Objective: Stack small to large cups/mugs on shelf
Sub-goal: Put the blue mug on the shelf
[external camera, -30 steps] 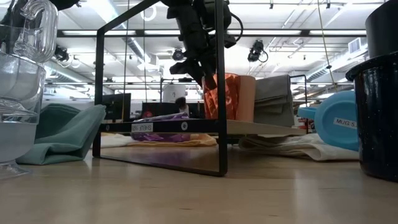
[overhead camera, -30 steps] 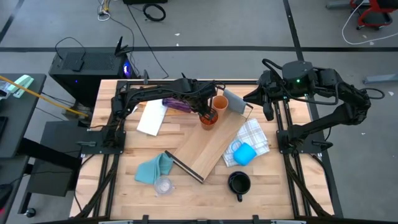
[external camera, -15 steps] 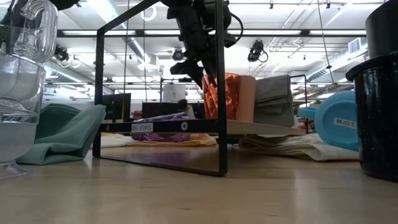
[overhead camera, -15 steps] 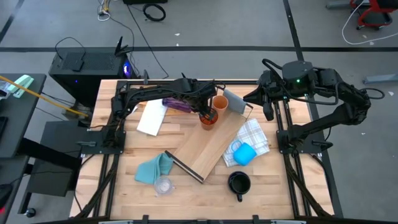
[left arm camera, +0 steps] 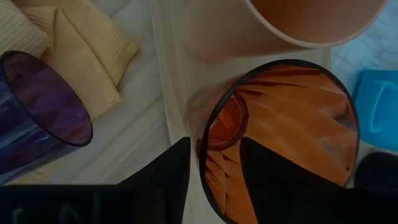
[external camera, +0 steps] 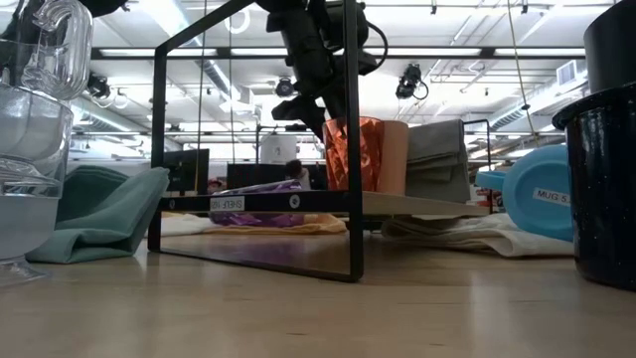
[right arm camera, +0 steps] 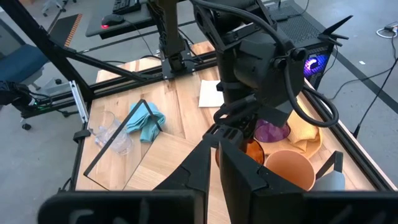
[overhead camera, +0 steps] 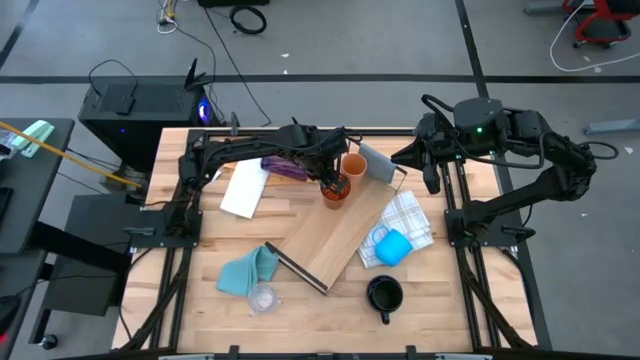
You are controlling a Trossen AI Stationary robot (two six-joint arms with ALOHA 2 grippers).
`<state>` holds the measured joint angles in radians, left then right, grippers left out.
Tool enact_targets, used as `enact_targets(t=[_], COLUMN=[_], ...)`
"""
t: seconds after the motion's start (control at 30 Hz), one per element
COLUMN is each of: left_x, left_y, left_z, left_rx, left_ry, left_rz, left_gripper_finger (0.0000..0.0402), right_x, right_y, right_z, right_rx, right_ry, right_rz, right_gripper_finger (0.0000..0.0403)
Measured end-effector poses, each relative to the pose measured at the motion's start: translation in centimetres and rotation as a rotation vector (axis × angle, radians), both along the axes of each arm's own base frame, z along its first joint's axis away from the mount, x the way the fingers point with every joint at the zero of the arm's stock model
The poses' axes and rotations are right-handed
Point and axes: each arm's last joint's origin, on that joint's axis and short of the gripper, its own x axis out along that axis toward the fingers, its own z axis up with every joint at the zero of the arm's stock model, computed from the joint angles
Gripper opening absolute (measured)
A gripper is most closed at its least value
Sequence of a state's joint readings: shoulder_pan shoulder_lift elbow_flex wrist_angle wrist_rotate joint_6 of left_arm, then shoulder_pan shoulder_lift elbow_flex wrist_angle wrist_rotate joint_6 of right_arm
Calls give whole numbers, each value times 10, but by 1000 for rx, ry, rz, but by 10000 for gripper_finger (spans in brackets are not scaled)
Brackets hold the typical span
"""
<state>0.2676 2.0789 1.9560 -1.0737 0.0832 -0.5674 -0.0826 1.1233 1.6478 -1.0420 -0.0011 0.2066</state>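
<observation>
An amber translucent cup (left arm camera: 280, 143) stands upright on the far end of the light-wood shelf (overhead camera: 335, 235), right beside a tan cup (overhead camera: 353, 165). My left gripper (left arm camera: 214, 171) points steeply down over the amber cup's rim. It is open, with one finger inside the cup and one outside, and a gap shows on the outer side. A purple tumbler (overhead camera: 285, 167) lies on its side on a yellow cloth (left arm camera: 81, 43) left of the shelf. My right gripper (right arm camera: 214, 168) waits shut, raised at the table's far right.
A light blue mug (overhead camera: 392, 246) lies on the white checked cloth (overhead camera: 410, 220) right of the shelf. A dark mug (overhead camera: 384, 294) stands near the front edge. Clear cups (overhead camera: 262, 297) and a teal cloth (overhead camera: 247, 270) are at the front left, and a paper sheet (overhead camera: 244, 190) at the left.
My left gripper's fingers have parted a little about the amber cup's rim. In the low view the cup, which leaned slightly a second ago, now stands upright on the shelf. Neither arm has shifted.
</observation>
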Motion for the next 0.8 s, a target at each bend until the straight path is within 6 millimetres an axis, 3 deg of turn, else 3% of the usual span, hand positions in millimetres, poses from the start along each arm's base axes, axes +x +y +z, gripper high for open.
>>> enact_targets(t=[0.57, 0.8], left_x=[0, -8], left_y=[1, 5], left_z=[1, 17], left_rx=[-7, 8], left_ry=[-10, -51], left_rz=[-24, -16], left_gripper_finger=[166, 164], right_x=[0, 0], right_y=[0, 0], right_z=[0, 0], right_rx=[0, 0], right_ry=[0, 0], right_rz=[0, 0], right_gripper_finger=[41, 41])
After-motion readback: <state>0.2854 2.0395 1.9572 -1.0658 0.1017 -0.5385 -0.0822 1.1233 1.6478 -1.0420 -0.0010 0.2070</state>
